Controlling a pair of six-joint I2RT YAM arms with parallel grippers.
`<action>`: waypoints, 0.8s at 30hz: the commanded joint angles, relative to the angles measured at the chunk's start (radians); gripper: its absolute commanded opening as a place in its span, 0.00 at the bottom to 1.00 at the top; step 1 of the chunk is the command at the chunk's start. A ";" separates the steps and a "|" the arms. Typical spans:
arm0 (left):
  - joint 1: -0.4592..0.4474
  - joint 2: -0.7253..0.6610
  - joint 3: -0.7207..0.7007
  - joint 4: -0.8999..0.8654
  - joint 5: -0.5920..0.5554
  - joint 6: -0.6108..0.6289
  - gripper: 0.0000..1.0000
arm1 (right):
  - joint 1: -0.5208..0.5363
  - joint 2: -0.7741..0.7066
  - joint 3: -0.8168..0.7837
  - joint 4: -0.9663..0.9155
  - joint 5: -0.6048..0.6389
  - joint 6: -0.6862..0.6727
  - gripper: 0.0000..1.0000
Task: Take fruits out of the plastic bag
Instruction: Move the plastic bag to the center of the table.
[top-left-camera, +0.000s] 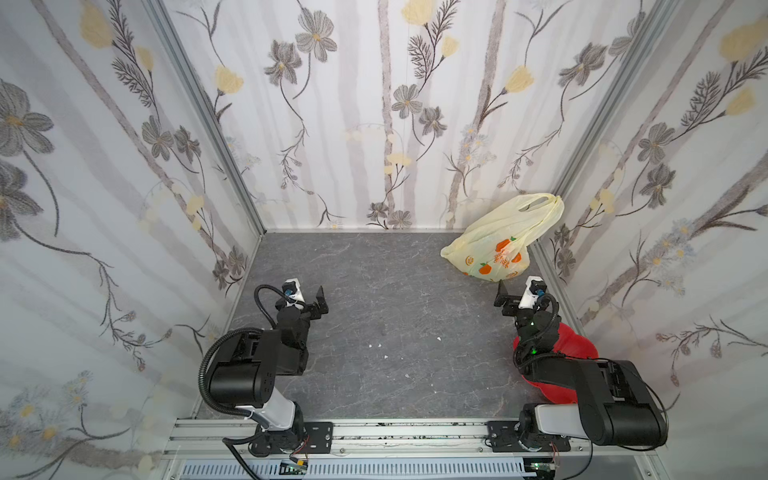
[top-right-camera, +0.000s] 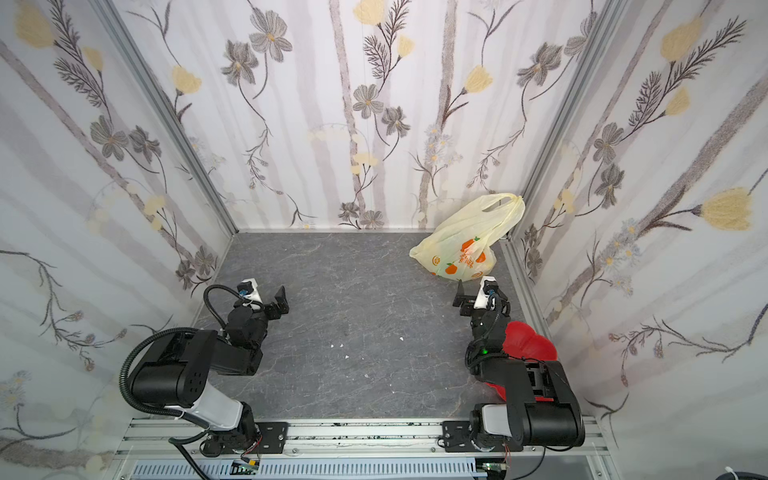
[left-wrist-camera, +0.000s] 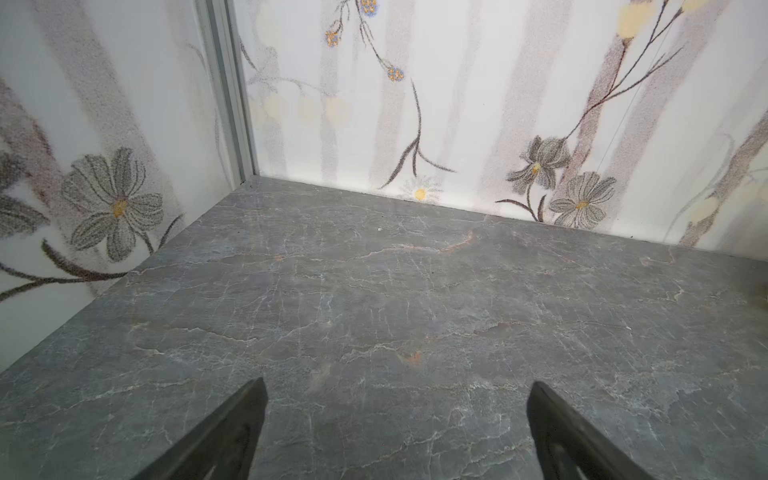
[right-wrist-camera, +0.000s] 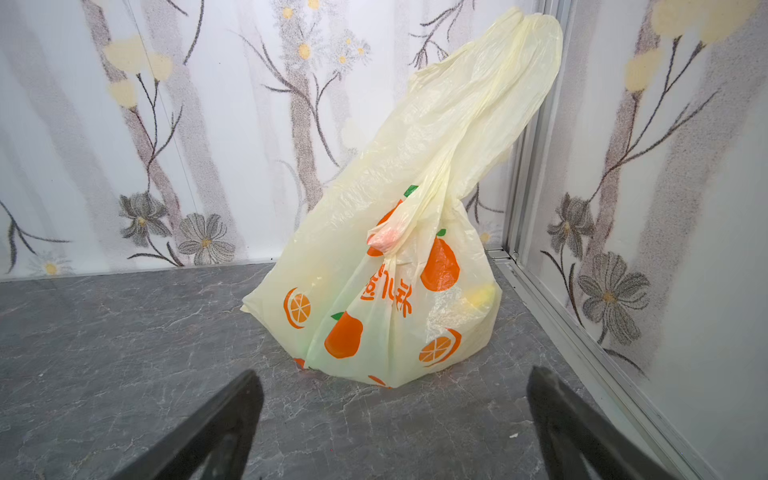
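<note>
While nothing had yet been taken out, the thin, crinkly pale-yellow plastic bag (right-wrist-camera: 395, 270) printed with oranges was found slumped in the far right corner of the grey marble-patterned table (top-left-camera: 395, 311). Its loop handles were propped against the wall. No fruits were exposed. Only a yellowish lump (right-wrist-camera: 482, 295) and a pinkish shape (right-wrist-camera: 384, 239) were made out through the film.

The right tool (right-wrist-camera: 397, 378) was held spread wide and empty, aimed at the bag from just short of it; an approach was judged likely. The left tool (left-wrist-camera: 397, 386) was likewise spread wide and empty, over bare table and well apart from the bag.

A red flower-shaped dish (top-left-camera: 577, 340) was partly hidden under the right arm.
</note>
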 joint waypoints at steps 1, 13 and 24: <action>0.001 0.000 -0.001 0.037 -0.001 0.004 1.00 | 0.001 0.003 0.004 0.027 -0.013 -0.004 1.00; 0.013 0.000 -0.002 0.037 0.021 -0.003 1.00 | 0.000 0.002 0.004 0.028 -0.013 -0.004 1.00; 0.013 0.000 0.000 0.037 0.020 -0.002 1.00 | 0.000 0.002 0.004 0.027 -0.013 -0.005 1.00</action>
